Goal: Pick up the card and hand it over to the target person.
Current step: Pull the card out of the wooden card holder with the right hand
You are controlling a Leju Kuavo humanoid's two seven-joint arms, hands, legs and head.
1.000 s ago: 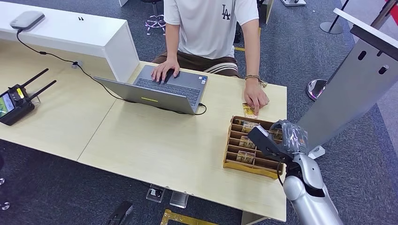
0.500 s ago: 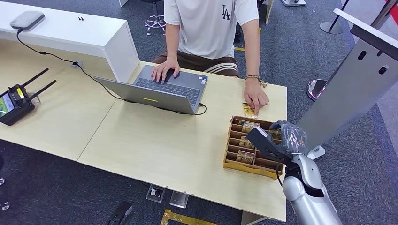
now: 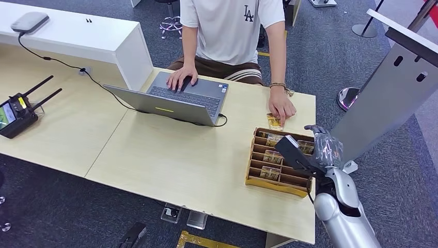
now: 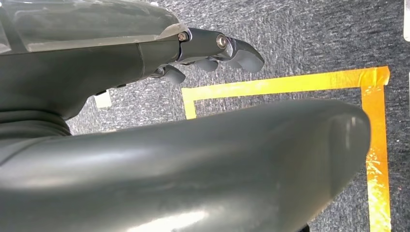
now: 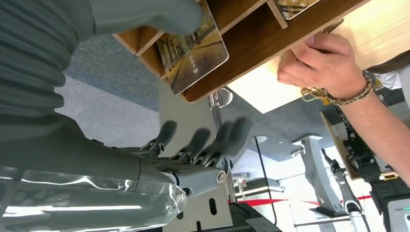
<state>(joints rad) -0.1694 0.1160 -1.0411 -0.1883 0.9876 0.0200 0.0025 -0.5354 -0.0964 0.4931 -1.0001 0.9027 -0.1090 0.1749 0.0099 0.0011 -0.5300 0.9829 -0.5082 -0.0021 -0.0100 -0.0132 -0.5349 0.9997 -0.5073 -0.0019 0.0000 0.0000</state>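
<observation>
A wooden rack (image 3: 279, 183) with several picture cards stands at the table's right end. My right hand (image 3: 319, 147) hovers over the rack's right side. In the right wrist view its thumb (image 5: 145, 14) lies against one card (image 5: 193, 48) that sticks out of a rack slot (image 5: 251, 43). Its fingers (image 5: 203, 142) are spread well apart from that card and hold nothing. The seated person's hand (image 3: 281, 108) presses another card (image 3: 274, 122) on the table just beyond the rack. My left hand (image 4: 212, 48) hangs over the floor, its fingers loose and empty.
An open laptop (image 3: 175, 101) sits before the person, with their other hand on its keys. A remote controller (image 3: 15, 113) lies at the left and a white box (image 3: 77, 36) stands behind. A grey slanted panel (image 3: 387, 93) stands close to my right arm.
My right hand has shifted a little to the right and away from me over the rack, and its fingers have spread. The person's hands have not moved.
</observation>
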